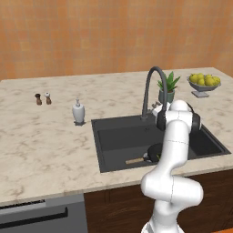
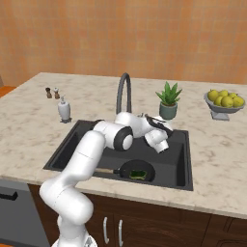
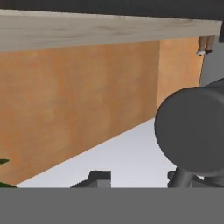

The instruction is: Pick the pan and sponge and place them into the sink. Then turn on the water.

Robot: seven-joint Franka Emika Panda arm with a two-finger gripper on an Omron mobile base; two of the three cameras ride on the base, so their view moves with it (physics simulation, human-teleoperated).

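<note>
On the marble worktop [image 1: 41, 145], the large rectangular dark-grey sink [image 1: 118, 136] holds the small round black frying pan [image 2: 137, 170] with its wooden handle at the front. Behind it, the end effector [image 2: 166, 129] hovers by the tall dark gooseneck faucet [image 1: 152, 86]; its grip cannot be told.

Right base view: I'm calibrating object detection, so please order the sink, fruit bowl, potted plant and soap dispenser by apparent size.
1. sink
2. fruit bowl
3. potted plant
4. soap dispenser
</note>
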